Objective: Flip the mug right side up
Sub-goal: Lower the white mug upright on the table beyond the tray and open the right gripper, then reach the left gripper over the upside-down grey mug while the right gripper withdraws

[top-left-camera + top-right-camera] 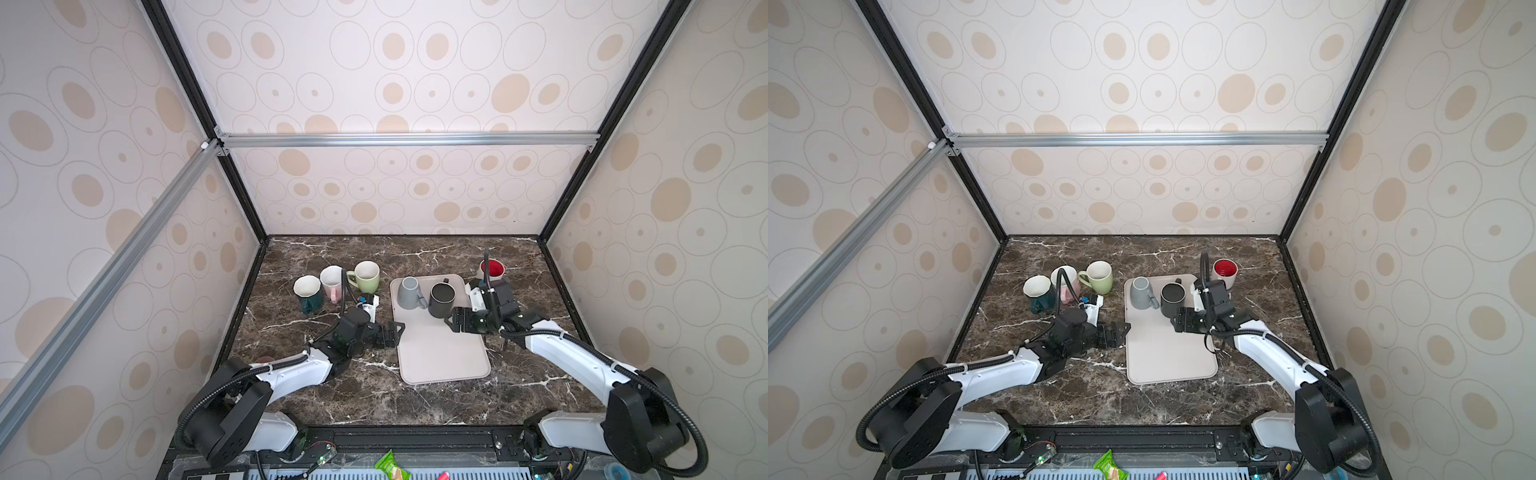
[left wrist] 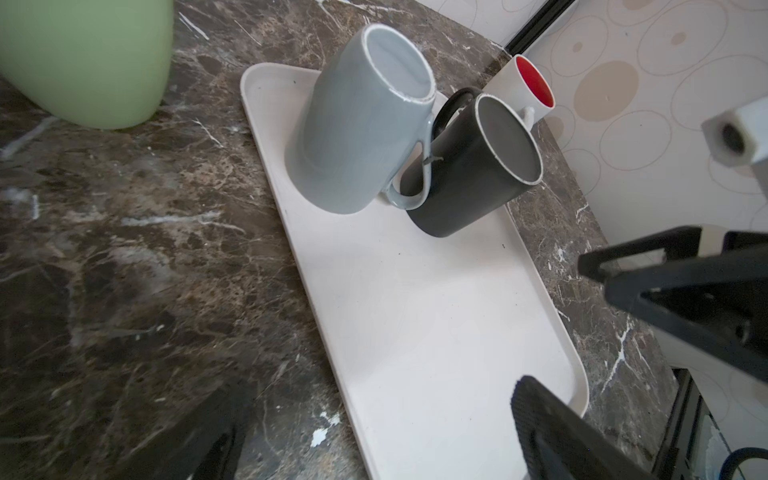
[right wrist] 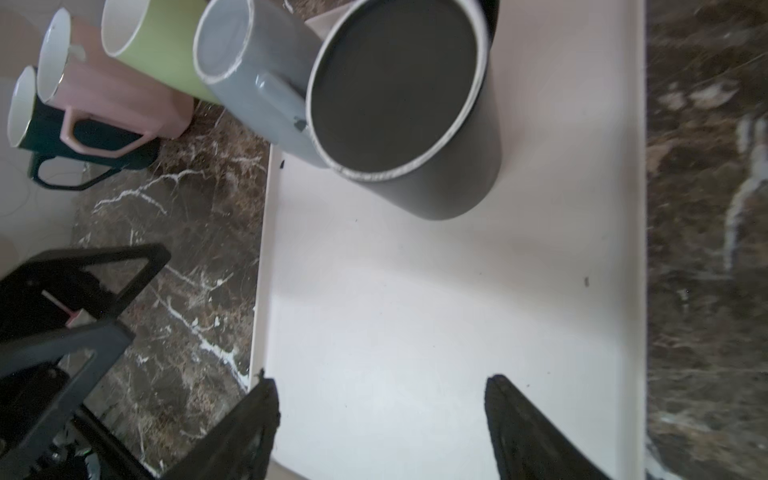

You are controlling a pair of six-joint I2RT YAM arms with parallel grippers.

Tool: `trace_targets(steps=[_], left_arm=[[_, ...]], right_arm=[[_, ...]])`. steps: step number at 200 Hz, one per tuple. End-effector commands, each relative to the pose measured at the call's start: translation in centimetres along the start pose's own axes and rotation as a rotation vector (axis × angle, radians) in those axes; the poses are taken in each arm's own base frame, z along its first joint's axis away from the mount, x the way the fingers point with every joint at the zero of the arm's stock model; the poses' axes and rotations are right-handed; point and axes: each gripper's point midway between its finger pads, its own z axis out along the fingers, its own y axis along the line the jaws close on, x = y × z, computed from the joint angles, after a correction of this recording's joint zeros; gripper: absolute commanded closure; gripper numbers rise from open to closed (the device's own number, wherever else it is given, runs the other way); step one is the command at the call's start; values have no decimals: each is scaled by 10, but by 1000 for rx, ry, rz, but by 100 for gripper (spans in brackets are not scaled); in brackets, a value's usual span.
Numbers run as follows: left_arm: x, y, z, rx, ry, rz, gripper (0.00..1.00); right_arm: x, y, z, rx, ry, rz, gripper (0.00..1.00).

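Two mugs stand upside down at the far end of the white tray (image 1: 440,357) (image 1: 1169,361): a light grey mug (image 1: 409,294) (image 1: 1141,293) (image 2: 357,133) (image 3: 257,91) and, touching its handle, a dark grey mug (image 1: 441,300) (image 1: 1172,300) (image 2: 469,174) (image 3: 415,124). My right gripper (image 1: 451,322) (image 1: 1177,320) (image 3: 380,384) is open, just in front of the dark mug above the tray, holding nothing. At the tray's left edge, nearer than the mugs, my left gripper (image 1: 395,332) (image 1: 1123,332) (image 2: 374,415) is open wide and empty.
Upright mugs stand on the marble top left of the tray: a teal one (image 1: 308,293), a pink one (image 1: 332,282) and a green one (image 1: 365,276). A white mug with a red inside (image 1: 492,269) stands behind my right wrist. Enclosure walls close three sides.
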Motion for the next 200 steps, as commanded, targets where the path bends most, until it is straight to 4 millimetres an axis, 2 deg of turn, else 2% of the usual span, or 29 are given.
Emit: trace_targets(steps=[1,43,65,93,120,180,200], left_arm=[[-5,-9,7,-41,47,-11,2],[-28,-13,27,-304,86,179,2],[-29,-19,45,-322,117,141,2],[-35,-29,66,-349,104,66,2],[-37,-20,83,-457,116,-4,2],[-44,-14,104,-534,96,-44,2],[-49,-8,105,-568,76,-11,8]], right_arm=[[9,4,-2,-75,-44,36,20],[24,-3,-21,-142,-219,25,19],[30,-9,-34,-131,-275,27,18],[40,-14,-37,-152,-312,28,14],[49,-21,-40,-129,-320,15,0],[55,-30,-62,-71,-346,-8,0],[60,-32,-64,-74,-356,10,0]])
